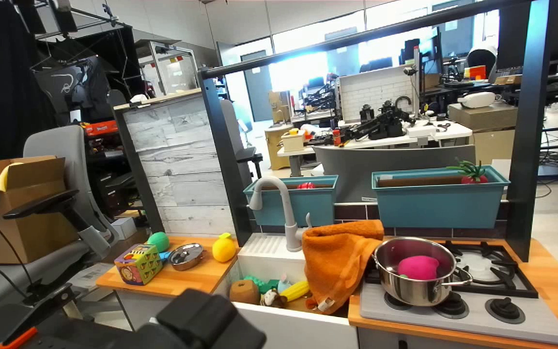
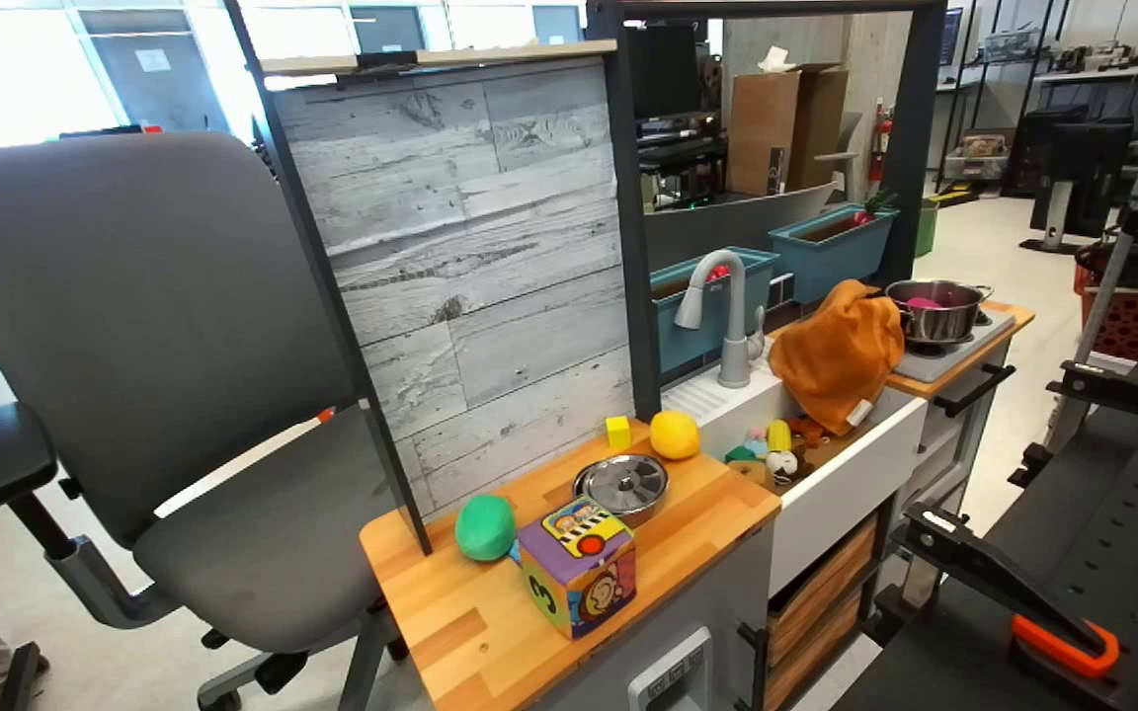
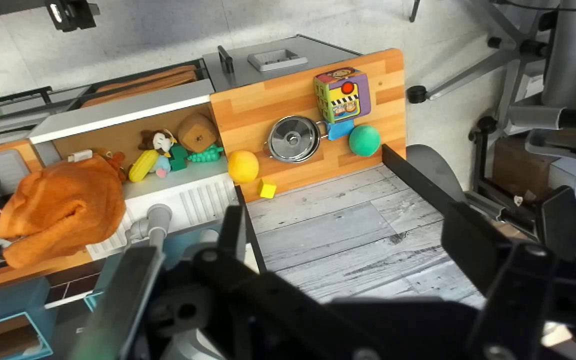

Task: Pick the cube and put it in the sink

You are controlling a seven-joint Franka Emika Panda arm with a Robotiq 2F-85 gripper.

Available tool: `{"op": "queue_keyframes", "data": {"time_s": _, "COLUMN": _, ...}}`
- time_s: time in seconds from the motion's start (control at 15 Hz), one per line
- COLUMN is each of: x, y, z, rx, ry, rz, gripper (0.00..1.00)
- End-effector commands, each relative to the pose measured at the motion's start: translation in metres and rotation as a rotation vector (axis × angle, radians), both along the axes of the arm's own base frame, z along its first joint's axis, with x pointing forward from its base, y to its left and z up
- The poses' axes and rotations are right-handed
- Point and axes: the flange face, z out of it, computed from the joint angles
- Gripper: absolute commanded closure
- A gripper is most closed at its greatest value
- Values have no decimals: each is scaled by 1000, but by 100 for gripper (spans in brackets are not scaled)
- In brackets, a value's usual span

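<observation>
The cube (image 1: 138, 264) is a multicoloured soft block with purple, green and red patches. It sits on the wooden worktop near its front edge in both exterior views (image 2: 579, 568), and also shows in the wrist view (image 3: 343, 95). The sink has a white front panel (image 1: 298, 325) and a curved grey tap (image 1: 279, 198); its panel also shows in an exterior view (image 2: 846, 494) and in the wrist view (image 3: 128, 112). My gripper (image 3: 348, 230) is open and empty, its black fingers wide apart. In the wrist view it is apart from the cube.
The green ball (image 2: 486, 528), a lidded steel pan (image 2: 623, 486), a yellow ball (image 2: 675, 434) and a small yellow block (image 2: 617, 432) share the cube's worktop. An orange towel (image 1: 342, 261) drapes into the sink, which holds several toys. A steel pot (image 1: 419, 291) stands on the stove.
</observation>
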Motion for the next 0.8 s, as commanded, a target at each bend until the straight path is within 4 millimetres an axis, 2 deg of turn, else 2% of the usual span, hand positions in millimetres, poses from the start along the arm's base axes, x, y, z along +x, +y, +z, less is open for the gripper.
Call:
{"op": "queue_keyframes", "data": {"time_s": 0.0, "x": 0, "y": 0, "z": 0, "rx": 0, "ry": 1, "rz": 0, "gripper": 0}}
{"op": "queue_keyframes", "data": {"time_s": 0.47, "x": 1, "y": -1, "z": -3, "rx": 0, "ry": -13, "rz": 36, "gripper": 0}}
{"op": "queue_keyframes", "data": {"time_s": 0.6, "x": 15, "y": 4, "z": -19, "rx": -24, "ry": 3, "rz": 105, "gripper": 0}}
{"op": "queue_keyframes", "data": {"time_s": 0.73, "x": 31, "y": 15, "z": -45, "rx": -48, "ry": 45, "rz": 184, "gripper": 0}}
